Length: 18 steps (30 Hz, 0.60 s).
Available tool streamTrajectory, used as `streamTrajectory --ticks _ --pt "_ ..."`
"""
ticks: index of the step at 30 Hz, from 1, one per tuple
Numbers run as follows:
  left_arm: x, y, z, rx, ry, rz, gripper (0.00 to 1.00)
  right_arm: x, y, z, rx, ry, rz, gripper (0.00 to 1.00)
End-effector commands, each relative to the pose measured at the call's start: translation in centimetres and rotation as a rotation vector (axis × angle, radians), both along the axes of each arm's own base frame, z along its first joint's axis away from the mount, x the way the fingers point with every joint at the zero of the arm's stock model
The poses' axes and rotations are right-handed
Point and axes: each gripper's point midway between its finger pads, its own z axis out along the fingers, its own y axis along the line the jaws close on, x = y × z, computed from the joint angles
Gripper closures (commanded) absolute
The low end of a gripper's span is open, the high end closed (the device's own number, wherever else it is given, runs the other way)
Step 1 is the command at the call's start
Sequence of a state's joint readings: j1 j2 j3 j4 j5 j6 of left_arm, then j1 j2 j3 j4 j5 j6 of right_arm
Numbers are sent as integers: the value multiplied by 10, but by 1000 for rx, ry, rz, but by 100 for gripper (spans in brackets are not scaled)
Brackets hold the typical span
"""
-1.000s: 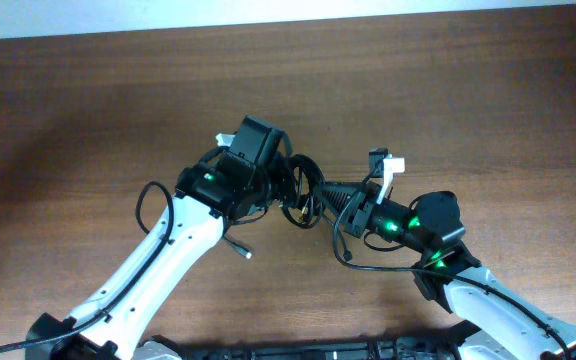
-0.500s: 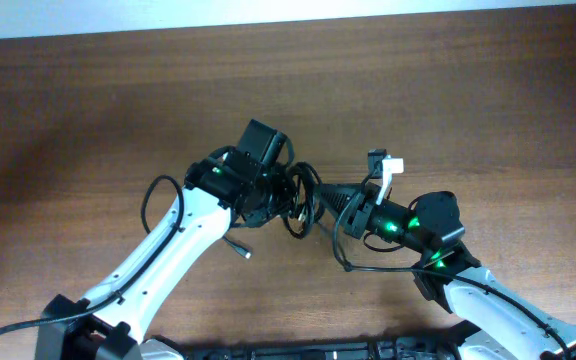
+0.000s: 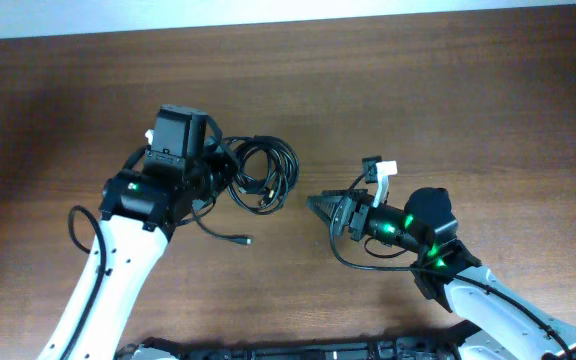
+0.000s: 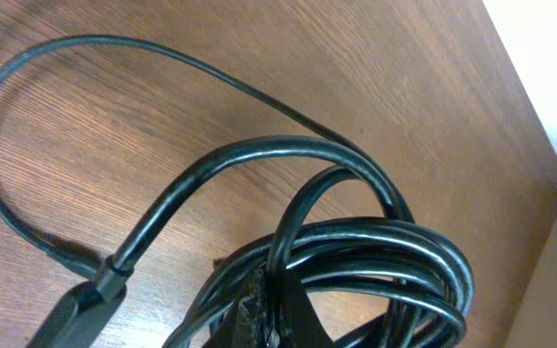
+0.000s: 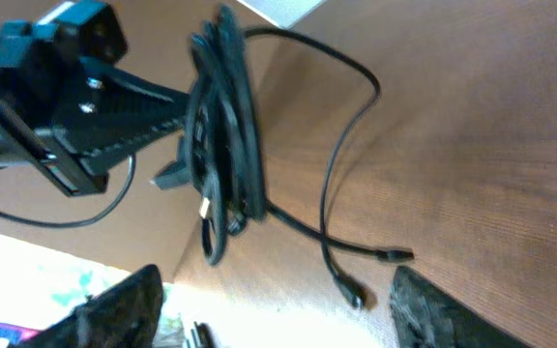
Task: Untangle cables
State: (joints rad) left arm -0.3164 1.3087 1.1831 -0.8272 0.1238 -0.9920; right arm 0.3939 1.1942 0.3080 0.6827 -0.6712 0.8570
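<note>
The cables (image 3: 264, 176) are a coiled black bundle left of the table's middle, with one thin end trailing to a small plug (image 3: 245, 240). My left gripper (image 3: 220, 172) sits at the bundle's left edge. In the left wrist view its jaws (image 4: 280, 311) are shut on strands of the coiled cables (image 4: 375, 242), and a thicker plug body (image 4: 75, 311) lies at the lower left. My right gripper (image 3: 318, 206) stands open to the right of the bundle, apart from it. Its view (image 5: 274, 314) shows the cables (image 5: 228, 135) and two loose plug ends (image 5: 399, 255) ahead of the empty jaws.
The wooden table (image 3: 448, 90) stretches bare behind and to both sides. Each arm's own thicker black wiring loops beside it (image 3: 78, 228) (image 3: 353, 262). A pale wall edge (image 3: 268, 15) runs along the table's far side.
My left gripper has shut on the bundle and dragged it left, away from the right gripper. The right gripper has opened, let go of the cables and now stands clear of them.
</note>
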Motion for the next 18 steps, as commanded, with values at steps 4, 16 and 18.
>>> streamTrajectory --ticks 4,16,18 --pt "-16 -47 19 -76 -24 -83 100 6 0 11 9 -55 -25 24" --pt "8 -5 59 -114 -181 68 100 -2 9 -16 -62 38 -45 96" --pt "15 19 60 -94 -196 121 99 -2 9 -16 -61 39 -44 96"
